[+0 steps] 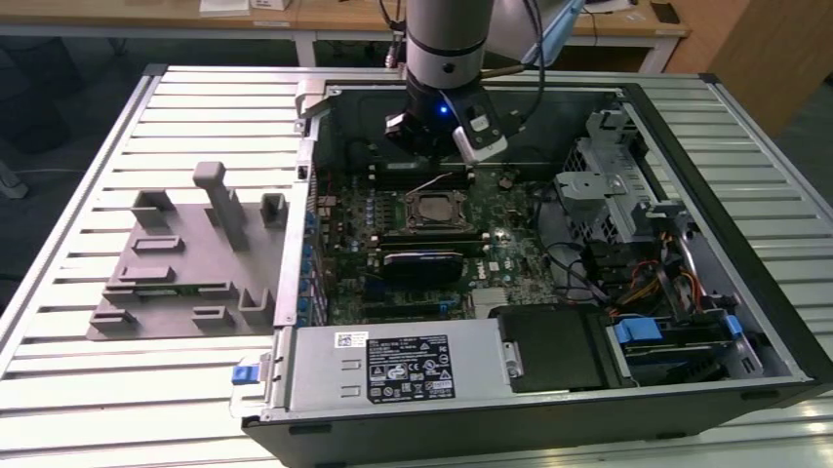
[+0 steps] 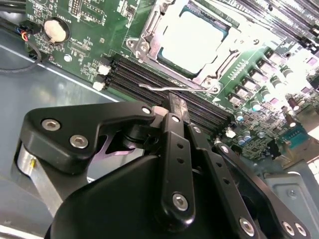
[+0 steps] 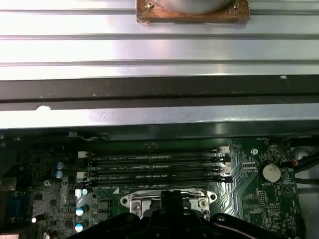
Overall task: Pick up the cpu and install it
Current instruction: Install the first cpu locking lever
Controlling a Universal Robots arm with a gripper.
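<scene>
CPU (image 2: 192, 41) sits in its motherboard socket; beside it, over the memory slots (image 2: 164, 82), my gripper (image 2: 177, 107) hangs clenched, empty.

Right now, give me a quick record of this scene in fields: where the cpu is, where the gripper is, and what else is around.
cpu: lying flat in the motherboard socket, metal frame around it
gripper: above the memory slots, just beside the socket, nothing in it
memory slots: four parallel, between socket and case wall
computer case: open, lying on a slatted metal table
grey plastic plate: on the table at the exterior view's left of the case, its blocks upright
coin battery: on the motherboard near the slots
</scene>
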